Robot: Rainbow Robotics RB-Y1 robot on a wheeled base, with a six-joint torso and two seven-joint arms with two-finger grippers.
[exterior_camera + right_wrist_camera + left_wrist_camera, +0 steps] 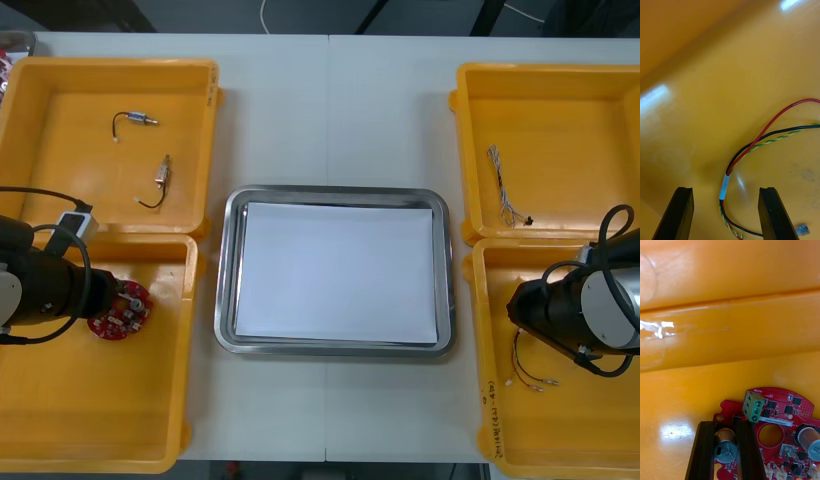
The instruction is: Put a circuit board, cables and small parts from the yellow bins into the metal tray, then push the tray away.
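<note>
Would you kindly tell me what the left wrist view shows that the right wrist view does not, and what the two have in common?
Left wrist view, not the right: the left gripper shut around a silver cylinder on the round red circuit board, beside its green terminal block.
Right wrist view, not the left: the right gripper open, fingers either side of a white-sleeved cable of red, black and twisted green-yellow wires.
Shared: black fingers over a yellow bin floor, left near bin and right near bin respectively.

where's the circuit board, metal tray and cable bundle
circuit board [753,407], left wrist view, on its green terminal
metal tray [338,194], front view, on its far rim
cable bundle [724,186], right wrist view, on its white sleeve
</note>
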